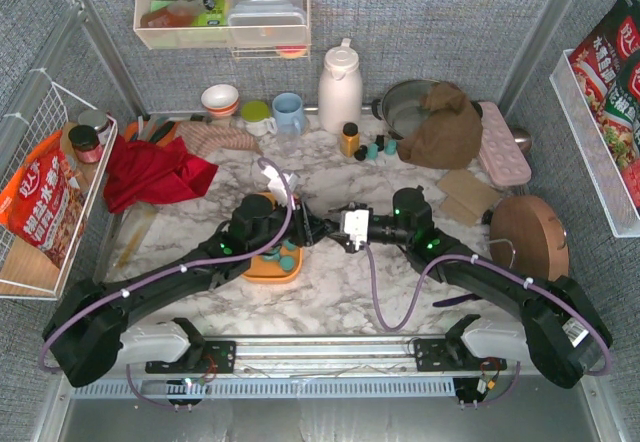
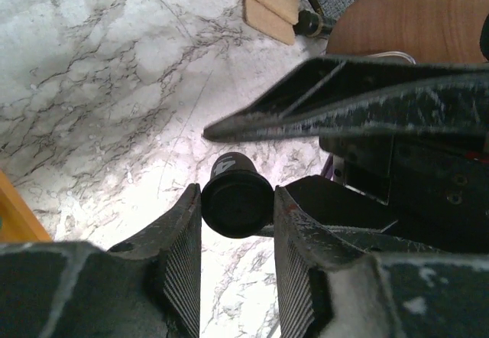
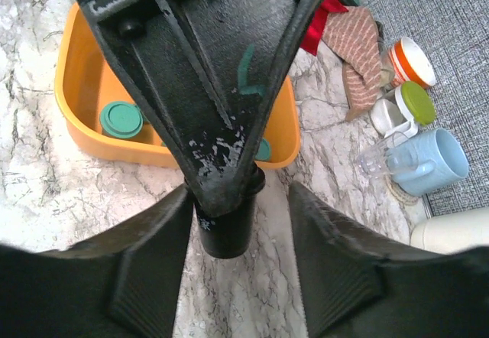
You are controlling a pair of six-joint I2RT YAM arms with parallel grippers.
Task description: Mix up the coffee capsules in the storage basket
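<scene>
Looks like mid hand-off: my left hand [image 2: 237, 194] is pinched on a black capsule [image 2: 237, 209], pads on both sides. My right hand [image 3: 241, 193] sits open around it, gap showing. It's up off the desk [image 2: 114, 86], just beside the storage basket [image 3: 84, 128] holding teal capsules [image 3: 121, 118]. Next, I reckon: swing over the basket and drop it in.

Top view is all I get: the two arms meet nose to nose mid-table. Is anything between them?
Observer: Yes. The left wrist view shows a black capsule clamped in the left gripper.
Operator: Does the other arm hold it too?
Observer: No. In the right wrist view the right gripper stands open around it, one finger clear.
Operator: Is it over the basket?
Observer: No, over bare table, beside the storage basket.
</scene>
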